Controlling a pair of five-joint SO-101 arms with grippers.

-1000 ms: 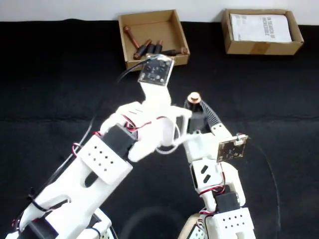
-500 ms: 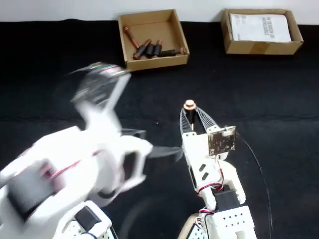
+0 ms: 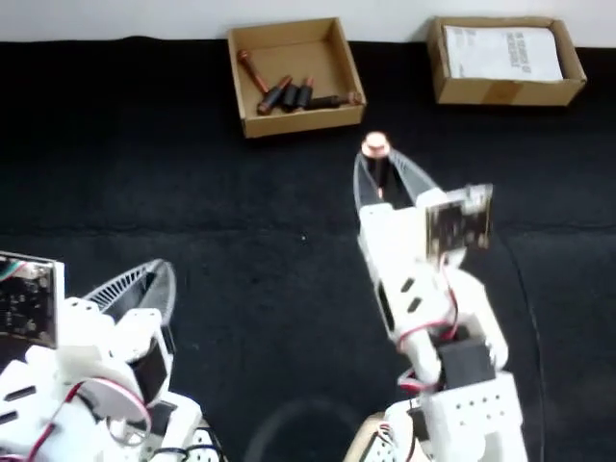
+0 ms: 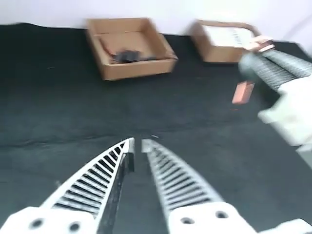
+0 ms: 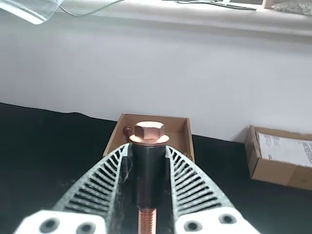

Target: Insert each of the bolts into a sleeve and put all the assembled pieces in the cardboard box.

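Note:
My right gripper [image 3: 377, 166] [image 5: 147, 151] is shut on an assembled piece held upright: a black sleeve [image 5: 148, 170] with a copper bolt [image 3: 374, 145] [image 5: 148, 132] through it, head up and thread sticking out below. It hovers just short of the cardboard box [image 3: 335, 50] [image 5: 183, 129] at the table's far side, which holds several assembled pieces [image 3: 289, 94]. My left gripper [image 3: 154, 274] [image 4: 136, 144] is pulled back at the near left, fingertips almost touching with nothing between them. The left wrist view shows the cardboard box [image 4: 141, 68] far ahead and the right gripper [image 4: 273, 68] with the bolt.
A second cardboard box [image 3: 505, 91] [image 5: 273, 170] with a printed sheet inside stands at the far right. A black cloth [image 3: 144, 173] covers the table. A white wall rises behind the table's far edge.
The left arm swung away from the right gripper and drew back to the near left. The right gripper carried the bolt and sleeve higher up.

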